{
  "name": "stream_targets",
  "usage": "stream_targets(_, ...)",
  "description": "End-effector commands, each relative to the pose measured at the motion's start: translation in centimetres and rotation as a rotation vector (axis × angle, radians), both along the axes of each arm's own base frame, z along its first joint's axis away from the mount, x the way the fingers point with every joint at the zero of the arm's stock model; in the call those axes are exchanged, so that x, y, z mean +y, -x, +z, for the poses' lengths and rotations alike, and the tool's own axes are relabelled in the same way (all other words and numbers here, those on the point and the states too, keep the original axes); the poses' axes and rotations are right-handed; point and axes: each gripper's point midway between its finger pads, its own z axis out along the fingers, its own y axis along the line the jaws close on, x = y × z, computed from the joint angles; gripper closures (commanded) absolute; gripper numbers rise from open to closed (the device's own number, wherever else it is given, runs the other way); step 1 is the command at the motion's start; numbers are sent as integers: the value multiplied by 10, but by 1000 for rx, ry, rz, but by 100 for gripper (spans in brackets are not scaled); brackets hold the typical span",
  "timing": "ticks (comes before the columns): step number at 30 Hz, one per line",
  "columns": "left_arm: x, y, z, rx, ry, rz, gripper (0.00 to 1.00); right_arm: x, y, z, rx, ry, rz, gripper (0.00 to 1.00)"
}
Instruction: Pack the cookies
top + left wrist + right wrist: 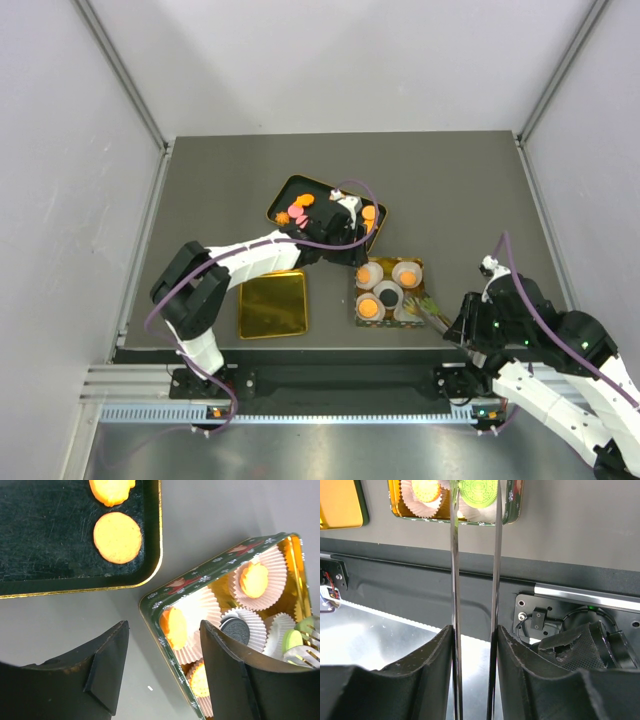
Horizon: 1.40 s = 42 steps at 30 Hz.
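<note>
Orange and pink cookies (pixel 300 207) lie on a black tray (pixel 283 190); two orange ones (pixel 117 537) show in the left wrist view. A decorated tin (pixel 357 305) holds white paper cups with orange cookies (pixel 175 626) and a black cookie (pixel 235 630). My left gripper (pixel 350 222) is open and empty, and hovers (pixel 162 667) over the gap between tray and tin edge (pixel 200 575). My right gripper (pixel 462 325) is shut on metal tongs (pixel 454 580). The tong tips pinch a green cookie (pixel 478 491) over the tin's near right corner, also seen from the left wrist (pixel 291 640).
A gold tin lid (pixel 272 304) lies flat left of the tin, near the table's front edge. The black tray (pixel 50 555) sits behind the tin. White walls enclose the table on three sides. A metal rail (pixel 580 595) runs below the front edge.
</note>
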Motion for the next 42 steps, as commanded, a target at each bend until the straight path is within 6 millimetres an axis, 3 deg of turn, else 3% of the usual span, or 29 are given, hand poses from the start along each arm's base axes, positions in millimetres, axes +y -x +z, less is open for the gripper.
stream_targets(1,-9,-9,42,-74,76,-11,35,-16,18,-6,63,65,8,62)
stream_targets(17,-8,-9,53,-88,90,-8,34,-15,18,-6,71,72,24,58)
stream_targets(22,-8,-8,63,-99,98,-5,33,-13,9,16,18,70,25,56)
stream_targets(23,-6,-10,67,-109,97,4,33,-19,-2,23,-26,107,-6,55)
stream_targets(24,-4,-11,70,-117,94,12,33,-16,-14,39,-62,113,-14,54)
stream_targets(27,12,-18,84,-158,69,90,33,-11,-49,58,-156,178,-15,51)
stream_targets(32,33,-16,110,-195,103,168,30,15,-142,88,-376,221,-54,48)
stream_targets(33,37,-14,114,-202,102,175,30,20,-159,86,-366,229,-48,49)
stream_targets(34,45,-10,120,-213,100,189,29,6,-177,89,-378,240,-91,49)
stream_targets(35,49,-9,124,-222,100,195,29,14,-196,100,-429,167,-84,50)
stream_targets(36,54,-5,134,-238,115,194,29,10,-211,97,-425,170,-91,50)
stream_targets(37,57,-2,132,-236,113,196,28,-6,-229,98,-439,163,-153,50)
stream_targets(38,60,2,133,-234,114,196,28,-10,-245,102,-471,146,-173,50)
stream_targets(42,70,15,140,-233,125,191,27,-29,-300,65,-434,121,-240,51)
